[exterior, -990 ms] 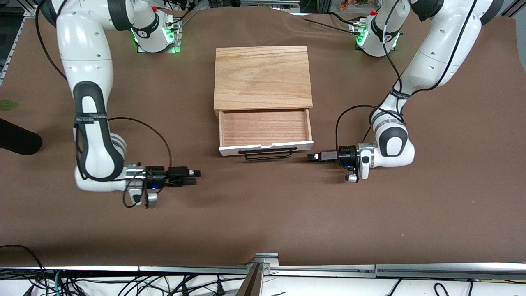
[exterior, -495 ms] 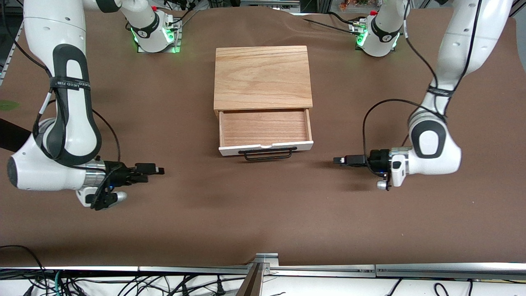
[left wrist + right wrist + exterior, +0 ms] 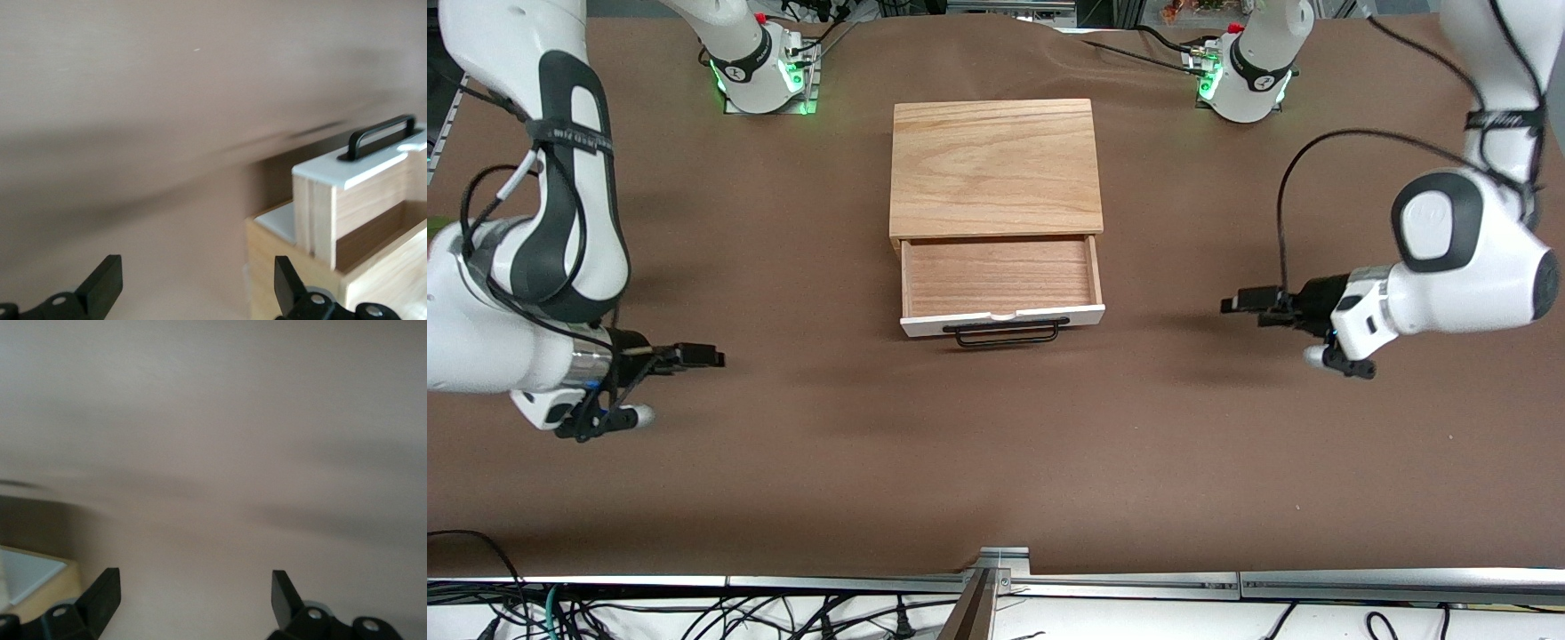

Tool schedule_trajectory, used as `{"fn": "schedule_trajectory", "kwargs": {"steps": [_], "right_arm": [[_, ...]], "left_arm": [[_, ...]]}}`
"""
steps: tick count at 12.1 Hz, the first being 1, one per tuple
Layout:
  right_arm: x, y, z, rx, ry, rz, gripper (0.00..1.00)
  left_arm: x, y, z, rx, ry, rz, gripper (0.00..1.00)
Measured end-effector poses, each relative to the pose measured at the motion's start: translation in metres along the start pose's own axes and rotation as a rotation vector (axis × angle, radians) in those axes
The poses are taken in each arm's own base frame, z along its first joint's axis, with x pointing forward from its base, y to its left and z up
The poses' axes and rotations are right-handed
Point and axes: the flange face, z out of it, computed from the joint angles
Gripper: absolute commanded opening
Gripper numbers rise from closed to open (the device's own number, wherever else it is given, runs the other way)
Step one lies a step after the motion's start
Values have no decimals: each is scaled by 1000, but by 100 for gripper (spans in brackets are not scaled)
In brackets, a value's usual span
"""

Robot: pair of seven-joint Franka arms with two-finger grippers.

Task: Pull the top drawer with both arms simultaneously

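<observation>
The top drawer (image 3: 1000, 277) stands pulled out of the oak box (image 3: 994, 164), showing its reddish-brown wood inside, white front (image 3: 1003, 317) and black wire handle (image 3: 1007, 332). My left gripper (image 3: 1233, 305) is open and empty above the cloth, off the drawer toward the left arm's end. My right gripper (image 3: 711, 359) is open and empty above the cloth toward the right arm's end. The left wrist view shows its open gripper (image 3: 197, 288), the drawer front (image 3: 347, 172) and handle (image 3: 377, 137). The right wrist view shows its open gripper (image 3: 193, 597) over bare cloth.
A brown cloth (image 3: 996, 462) covers the table. The box's second white drawer front (image 3: 275, 220) shows under the top drawer. A white-and-wood corner of the box (image 3: 27, 577) shows in the right wrist view. The arm bases (image 3: 765, 71) stand by the box's farther side.
Both grippers have moved away from the drawer, each toward its own arm's end of the table, and both arms have risen. The drawer has stayed pulled out.
</observation>
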Motion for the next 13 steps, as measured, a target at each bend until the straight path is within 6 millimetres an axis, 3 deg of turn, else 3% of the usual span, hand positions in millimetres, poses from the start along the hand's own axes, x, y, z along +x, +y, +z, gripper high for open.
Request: {"fn": "schedule_trajectory", "kwargs": {"steps": [3,5,6,10,13], "right_arm": [[-31,29,-60,-74,31,33,100],[-58,61,-100,-110,70,52,100],[-71,67,-118,-150,84,48,100],[-110,48,-153,-181,120,20,100],[-134,35,-158,-160,127,123,100]], "left_arm": [[-44,26,-66,226,-3,31,100],[-66,36,-100,368,16,62,100],[-75,40,-115,439,30,88,100],[-88,44,-140,531,37,190,100],[-89,41,-150,533,59,168,100]]}}
